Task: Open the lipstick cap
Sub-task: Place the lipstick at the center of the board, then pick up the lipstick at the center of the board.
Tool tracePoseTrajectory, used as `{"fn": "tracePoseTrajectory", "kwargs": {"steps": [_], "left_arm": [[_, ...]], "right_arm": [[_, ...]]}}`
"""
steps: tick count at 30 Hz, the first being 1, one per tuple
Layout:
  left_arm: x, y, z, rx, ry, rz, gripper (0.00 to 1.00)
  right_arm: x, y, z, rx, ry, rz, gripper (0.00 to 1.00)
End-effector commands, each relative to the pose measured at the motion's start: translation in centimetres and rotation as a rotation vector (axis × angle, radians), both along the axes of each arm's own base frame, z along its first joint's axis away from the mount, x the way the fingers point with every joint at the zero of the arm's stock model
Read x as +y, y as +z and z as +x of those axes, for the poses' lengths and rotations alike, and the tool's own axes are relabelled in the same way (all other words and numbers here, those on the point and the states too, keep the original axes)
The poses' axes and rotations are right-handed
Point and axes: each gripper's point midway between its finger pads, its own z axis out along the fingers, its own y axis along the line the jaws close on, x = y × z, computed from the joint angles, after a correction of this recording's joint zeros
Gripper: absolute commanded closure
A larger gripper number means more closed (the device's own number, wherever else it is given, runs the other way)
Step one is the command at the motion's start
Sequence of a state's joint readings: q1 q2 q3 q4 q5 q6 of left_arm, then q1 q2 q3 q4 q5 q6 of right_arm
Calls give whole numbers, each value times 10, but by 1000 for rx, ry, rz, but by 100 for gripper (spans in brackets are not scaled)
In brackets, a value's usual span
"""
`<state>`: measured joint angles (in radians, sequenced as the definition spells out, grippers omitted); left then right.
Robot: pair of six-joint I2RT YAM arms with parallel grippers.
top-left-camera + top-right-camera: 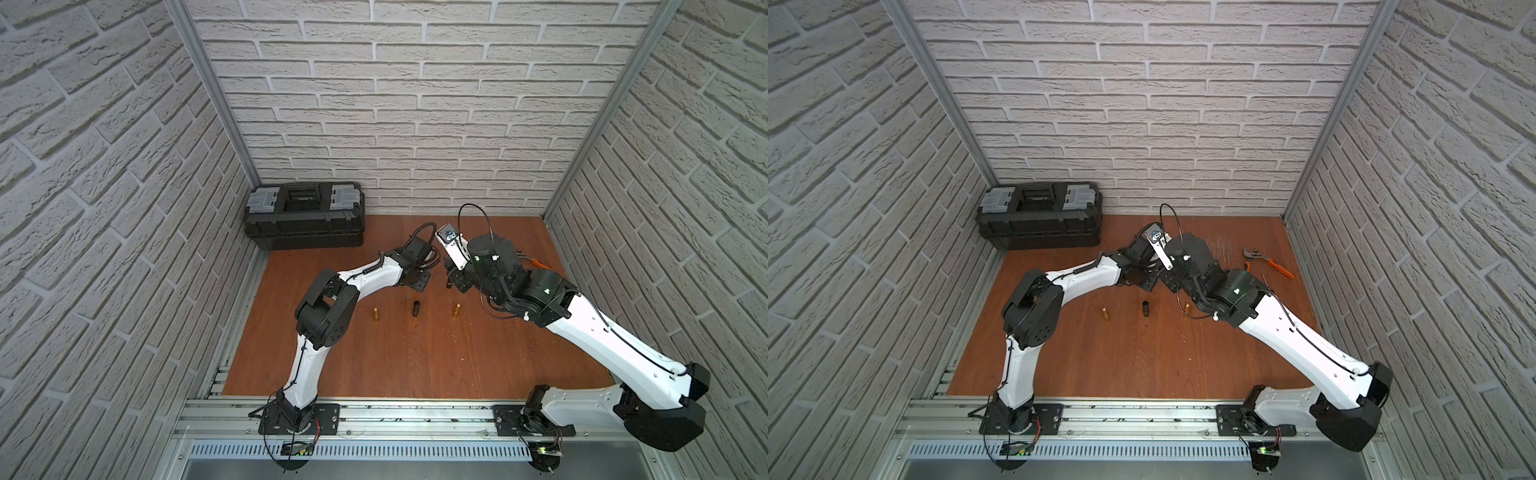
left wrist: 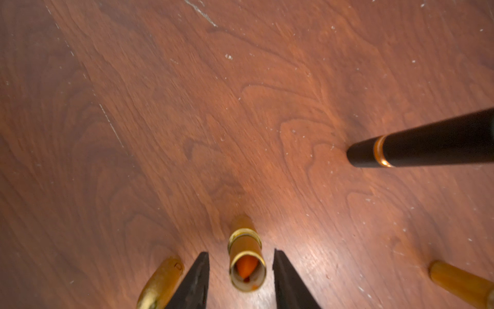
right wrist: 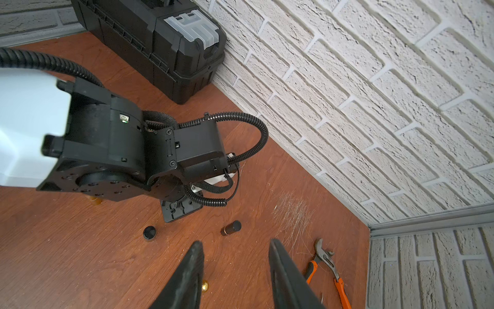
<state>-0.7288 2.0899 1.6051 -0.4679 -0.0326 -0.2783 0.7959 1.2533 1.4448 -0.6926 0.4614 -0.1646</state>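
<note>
Your left end effector (image 2: 239,251) stands apart around the uncapped lipstick (image 2: 245,247), which is upright on the desk (image 2: 240,107). A blurred gold cap (image 2: 163,278) lies alongside, half hidden by a finger; your right end effector (image 3: 235,241) gapes empty.

Left gripper (image 2: 240,251), right gripper (image 3: 235,241): jaws apart

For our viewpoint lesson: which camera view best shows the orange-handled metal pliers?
A top view: the orange-handled metal pliers lie mostly uncovered. In a top view the right arm hides most. The right wrist view is nearer, but the right hand covers part of one handle. The left wrist view lacks them.
</note>
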Motion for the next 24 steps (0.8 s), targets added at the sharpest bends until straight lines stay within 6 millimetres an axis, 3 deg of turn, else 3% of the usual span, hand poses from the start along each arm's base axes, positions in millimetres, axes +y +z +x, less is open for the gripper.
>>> {"fn": "tracePoseTrajectory", "kwargs": {"steps": [1,5,10,24], "left_arm": [[-8,60,5,-39,8,-87,56],[-12,96,5,-41,11,-121,51],[-32,116,3,19,-28,-172,49],[-98,75,-4,37,-172,-84,48]], "right_arm": [[-1,13,-3,-17,-4,62,58],[-3,18,-7,-28,0,88,58],[-6,24,-10,-34,-2,88,58],[-41,58,-39,-79,-28,105,57]]}}
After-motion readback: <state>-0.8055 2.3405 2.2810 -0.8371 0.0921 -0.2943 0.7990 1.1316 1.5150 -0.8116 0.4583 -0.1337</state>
